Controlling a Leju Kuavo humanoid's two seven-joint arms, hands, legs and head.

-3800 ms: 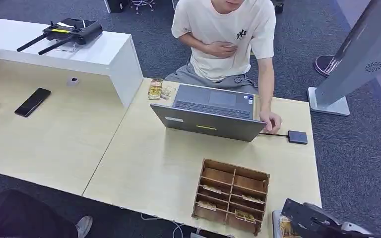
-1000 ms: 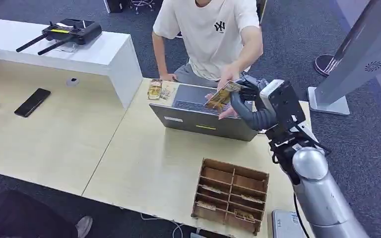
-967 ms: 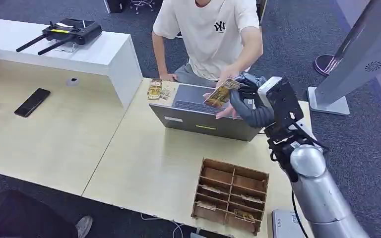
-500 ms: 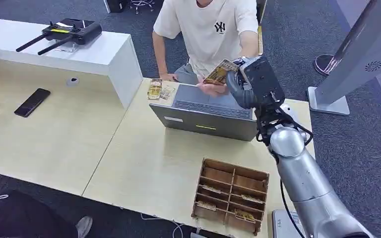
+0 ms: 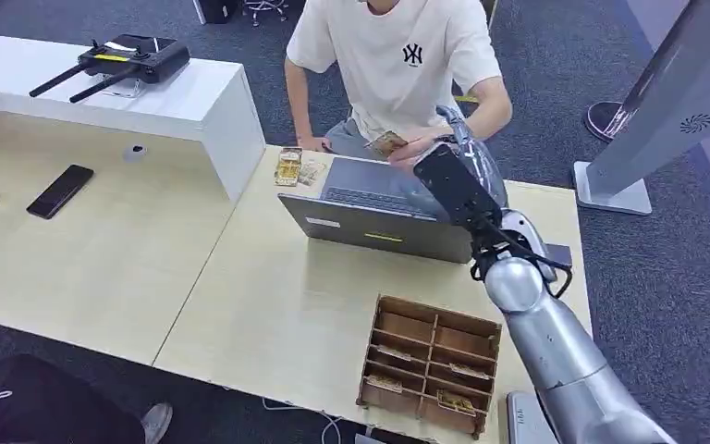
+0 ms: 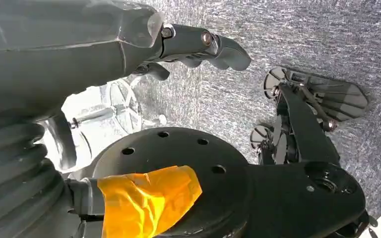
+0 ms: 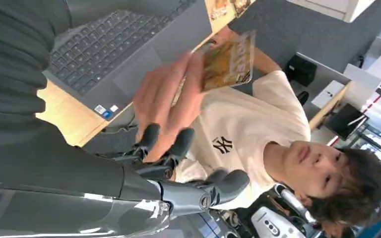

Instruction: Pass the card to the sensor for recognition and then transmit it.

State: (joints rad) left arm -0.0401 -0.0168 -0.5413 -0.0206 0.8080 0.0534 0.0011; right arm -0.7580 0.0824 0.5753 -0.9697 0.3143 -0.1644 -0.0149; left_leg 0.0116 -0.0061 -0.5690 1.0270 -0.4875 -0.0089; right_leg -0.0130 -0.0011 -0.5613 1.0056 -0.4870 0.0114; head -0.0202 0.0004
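Observation:
A person's hand (image 5: 418, 148) holds the gold-patterned card (image 5: 386, 141) above the far edge of the laptop (image 5: 379, 211). In the right wrist view the card (image 7: 226, 61) sits in that person's hand (image 7: 164, 99), apart from my fingers (image 7: 176, 144). My right hand (image 5: 462, 171) is stretched out over the laptop toward the person, fingers spread and holding nothing. The black card sensor (image 5: 556, 252) lies on the table behind my right arm, mostly hidden. My left hand (image 6: 198, 44) hangs over the grey carpet with its fingers extended and nothing in them.
A wooden compartment box (image 5: 433, 361) with several cards stands near the table's front edge. More cards (image 5: 288, 166) lie left of the laptop. A phone (image 5: 60, 190) and a controller (image 5: 134, 57) sit far left. A grey kiosk stand (image 5: 666, 111) is on the right.
My right hand carried the card over the laptop toward the person. The person has taken the card, and my fingers have let go of it.

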